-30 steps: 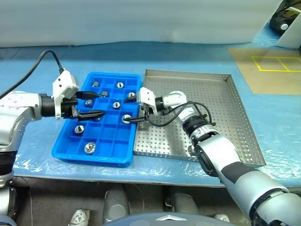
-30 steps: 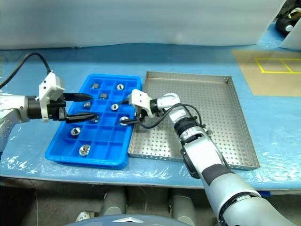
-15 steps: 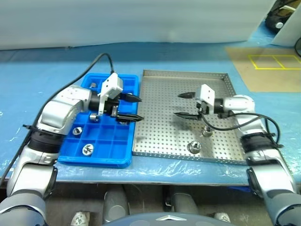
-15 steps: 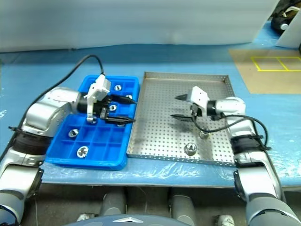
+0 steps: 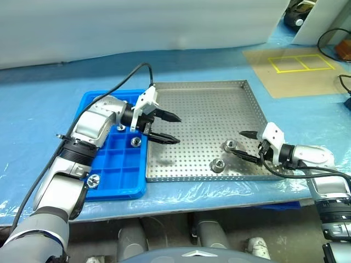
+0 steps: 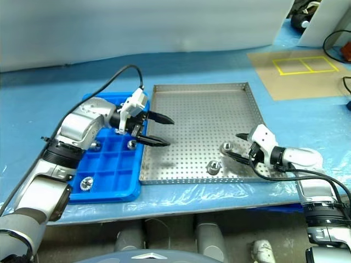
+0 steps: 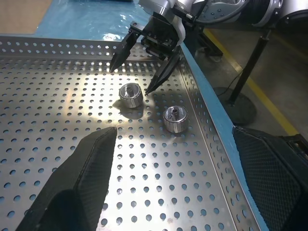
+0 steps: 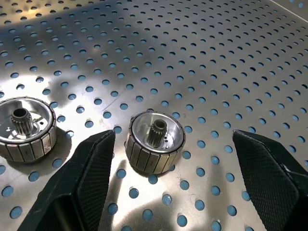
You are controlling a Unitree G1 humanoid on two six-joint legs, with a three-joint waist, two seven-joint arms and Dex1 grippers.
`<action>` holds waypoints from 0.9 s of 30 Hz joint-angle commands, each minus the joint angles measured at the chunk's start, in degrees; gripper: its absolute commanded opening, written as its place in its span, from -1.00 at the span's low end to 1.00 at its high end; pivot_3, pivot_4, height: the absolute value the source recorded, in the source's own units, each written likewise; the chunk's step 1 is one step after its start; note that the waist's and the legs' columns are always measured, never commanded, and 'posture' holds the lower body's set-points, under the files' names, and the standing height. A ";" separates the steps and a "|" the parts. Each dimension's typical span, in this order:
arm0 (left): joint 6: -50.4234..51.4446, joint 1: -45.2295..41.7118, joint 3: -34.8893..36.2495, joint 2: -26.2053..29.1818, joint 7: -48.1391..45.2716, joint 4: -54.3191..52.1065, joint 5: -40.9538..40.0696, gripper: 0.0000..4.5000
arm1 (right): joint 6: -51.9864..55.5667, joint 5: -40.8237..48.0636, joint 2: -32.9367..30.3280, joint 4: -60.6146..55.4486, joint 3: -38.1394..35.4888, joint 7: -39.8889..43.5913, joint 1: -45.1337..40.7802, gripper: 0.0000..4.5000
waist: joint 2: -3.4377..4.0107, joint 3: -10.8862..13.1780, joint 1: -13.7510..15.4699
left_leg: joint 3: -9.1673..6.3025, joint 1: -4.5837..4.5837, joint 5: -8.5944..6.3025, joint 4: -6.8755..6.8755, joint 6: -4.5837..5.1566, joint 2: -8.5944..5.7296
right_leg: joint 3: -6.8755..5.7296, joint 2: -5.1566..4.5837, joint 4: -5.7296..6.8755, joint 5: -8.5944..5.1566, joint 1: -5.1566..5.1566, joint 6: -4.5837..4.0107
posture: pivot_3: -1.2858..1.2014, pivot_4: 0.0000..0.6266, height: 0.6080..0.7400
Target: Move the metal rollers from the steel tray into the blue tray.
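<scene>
From the head we see the steel tray (image 5: 208,104) holding two metal rollers (image 5: 218,164) near its front edge, beside the blue tray (image 5: 118,164). The right wrist view shows their toothed centres. The left gripper (image 5: 171,128) and right gripper (image 5: 242,143) both stand apart, holding nothing.

Two metal rollers (image 5: 230,145) in the steel tray (image 5: 208,109), three visible in the blue tray (image 5: 118,175).
</scene>
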 commanded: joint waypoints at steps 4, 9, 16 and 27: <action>-0.16 -0.81 0.87 0.77 -0.70 -1.66 0.45 0.81 | -3.36 -0.90 1.83 6.16 2.19 -1.19 -2.20 0.79 | 0.00 0.00 0.00 | 0.00 0.01 -0.07 0.00 0.13 -0.05 | -0.01 -0.05 -0.12 0.01 0.01 -0.01 | -0.19 -0.52 1.00; 0.45 0.20 1.16 2.03 -0.08 -3.04 0.74 0.81 | -5.41 -1.84 3.18 12.76 4.05 -0.95 -3.95 0.79 | 0.01 -0.01 -0.01 | 0.00 0.00 -0.12 -0.01 0.20 -0.06 | -0.02 -0.06 -0.29 0.02 0.05 -0.02 | -0.18 -0.52 1.00; 0.79 1.03 1.35 2.70 0.47 -4.11 0.62 0.81 | -8.55 -2.55 4.19 17.01 5.40 -1.49 -6.11 0.60 | 0.01 0.00 0.06 | 0.00 0.37 -0.15 -0.02 0.25 -0.06 | -0.04 -0.08 -0.41 0.02 0.47 -0.02 | -0.17 -0.52 1.00; 0.49 2.12 2.43 4.07 0.98 -4.07 0.60 0.81 | -10.46 -3.65 3.60 17.46 6.78 -1.52 -8.41 -0.25 | 0.00 0.00 0.04 | 0.00 0.55 -0.24 -0.06 0.40 -0.17 | -0.04 -0.17 -0.66 0.01 0.80 -0.02 | -0.15 -0.52 1.00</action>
